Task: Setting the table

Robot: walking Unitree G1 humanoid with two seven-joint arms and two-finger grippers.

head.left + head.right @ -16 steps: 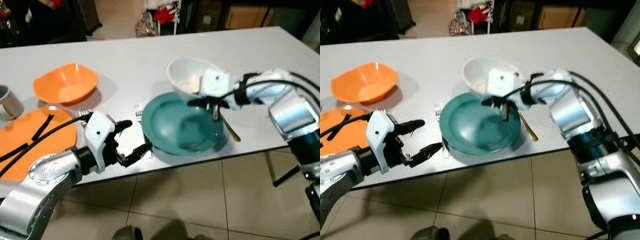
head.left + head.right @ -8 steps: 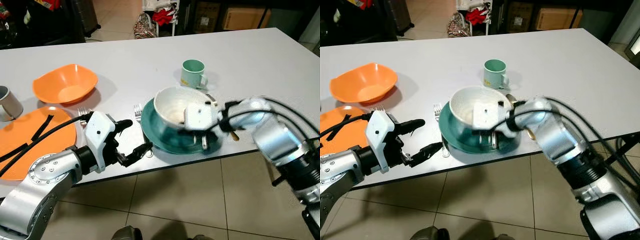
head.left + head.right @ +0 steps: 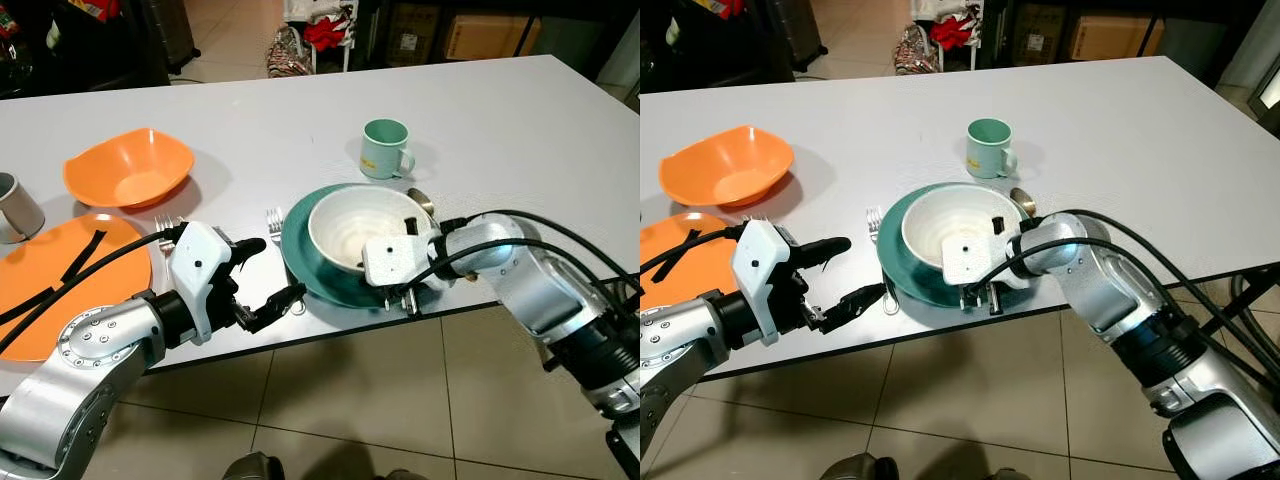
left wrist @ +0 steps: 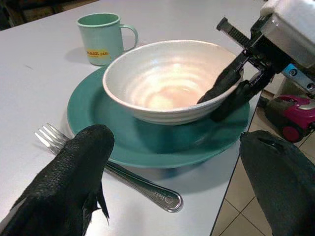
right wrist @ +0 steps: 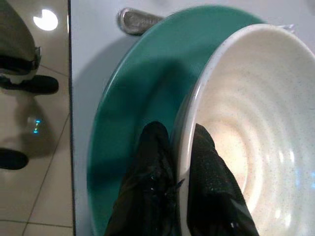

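Observation:
A white bowl (image 3: 350, 222) sits in the teal plate (image 3: 300, 258) near the table's front edge. My right gripper (image 5: 179, 147) is shut on the bowl's near rim, one finger (image 4: 220, 82) inside and the other outside against the plate. My left gripper (image 3: 268, 272) hovers open at the table edge, left of the plate, with nothing in it. A fork (image 4: 118, 172) lies on the table just left of the plate, between my left fingers and the plate. A spoon (image 3: 420, 200) lies on the plate's right side, partly hidden by the bowl and arm.
A pale green mug (image 3: 385, 148) stands behind the plate. An orange bowl (image 3: 130, 168), an orange plate (image 3: 60, 270) and a grey mug (image 3: 15, 205) are at the left. A second fork (image 3: 165, 220) lies beside the orange plate. Tiled floor lies below the table edge.
My right gripper carried the white bowl from behind the teal plate and set it down in the plate, uncovering the green mug. The left arm has stayed still.

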